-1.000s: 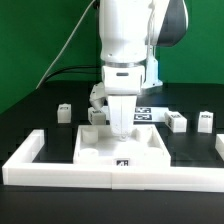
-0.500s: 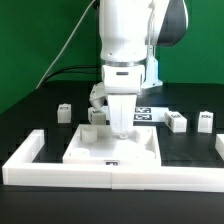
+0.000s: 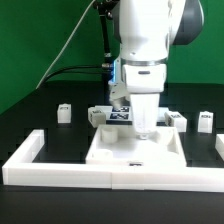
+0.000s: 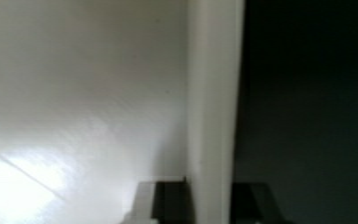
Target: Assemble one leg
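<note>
Green backdrop (image 3: 30, 50) and a black counter (image 3: 40, 200) frame a white Franka arm (image 3: 145, 35) standing upright over a furniture kit, its hand (image 3: 146, 128) lowered onto the far part of a large flat white panel (image 3: 112, 150). The hand is closed on the panel: the exterior view shows its pale fingers reaching down to the panel. The blurred wrist view shows a broad white surface (image 4: 87, 100) and a bright straight edge against darkness, with dark shapes on either side of that edge.

The panel lies just inside a long white border wall (image 3: 60, 172), which runs along the near side of the counter and turns back at the exterior view's left.

No leg is held. One leg (image 3: 64, 112) stands alone on the counter at the exterior view's left, well apart from the hand. A second leg (image 3: 178, 119) sits just beyond the panel at the exterior view's right, and a third leg (image 3: 205, 120) stands near it, farther toward that side.

Behind the panel lies the marker board (image 3: 122, 116), partly hidden by the hand. A black cable (image 3: 70, 55) hangs across the backdrop.
</note>
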`<control>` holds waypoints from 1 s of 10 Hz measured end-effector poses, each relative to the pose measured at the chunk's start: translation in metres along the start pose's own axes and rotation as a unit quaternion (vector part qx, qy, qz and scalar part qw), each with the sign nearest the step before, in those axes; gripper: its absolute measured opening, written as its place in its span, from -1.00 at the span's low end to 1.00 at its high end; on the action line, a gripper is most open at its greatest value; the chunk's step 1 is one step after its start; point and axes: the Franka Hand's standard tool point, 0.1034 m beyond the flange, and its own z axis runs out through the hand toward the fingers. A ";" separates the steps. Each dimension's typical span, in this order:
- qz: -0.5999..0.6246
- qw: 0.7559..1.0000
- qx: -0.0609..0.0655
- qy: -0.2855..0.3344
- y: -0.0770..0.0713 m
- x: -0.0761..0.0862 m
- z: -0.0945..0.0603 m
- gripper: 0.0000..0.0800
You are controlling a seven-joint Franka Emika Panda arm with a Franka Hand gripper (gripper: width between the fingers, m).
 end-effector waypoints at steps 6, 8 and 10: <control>-0.010 1.000 0.010 0.009 0.014 0.070 0.004 -0.83; 0.002 1.000 0.013 0.006 0.013 0.074 0.001 -0.83; 0.002 1.000 0.013 0.006 0.012 0.073 0.002 -0.83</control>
